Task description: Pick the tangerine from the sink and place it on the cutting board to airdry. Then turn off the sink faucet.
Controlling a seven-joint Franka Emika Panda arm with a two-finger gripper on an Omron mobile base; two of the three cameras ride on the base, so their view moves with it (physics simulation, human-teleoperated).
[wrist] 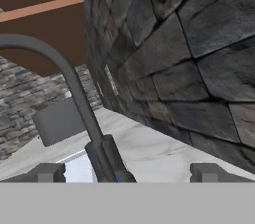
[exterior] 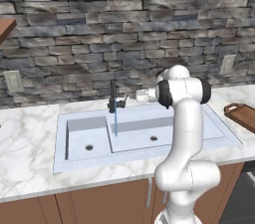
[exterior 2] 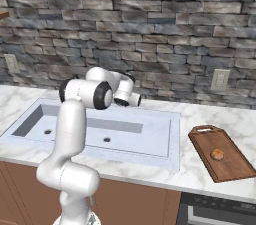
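The tangerine (exterior 2: 217, 154) lies on the reddish-brown cutting board (exterior 2: 220, 159), right of the sink (exterior 2: 150, 134); the board's corner (exterior: 242, 115) shows at the right edge of the left base view. The black faucet (exterior: 113, 97) stands behind the sink (exterior: 134, 138) and a thin blue water stream (exterior: 115, 121) falls from it. My gripper (exterior: 141, 95) hovers just right of the faucet, near its side lever. In the hand view the faucet (wrist: 84, 113) rises close up, and my gripper (wrist: 128, 173) is open, with the faucet's base between the fingertips (wrist: 47, 172), left of middle.
The stone wall (wrist: 189, 58) is close to the hand's right. A wall outlet (exterior: 13, 81) sits at the left and another outlet (exterior 2: 220, 80) above the board. Marble counter (exterior: 25, 143) surrounds the sink. My arm's elbow (exterior: 184, 91) stands over the larger bowl.
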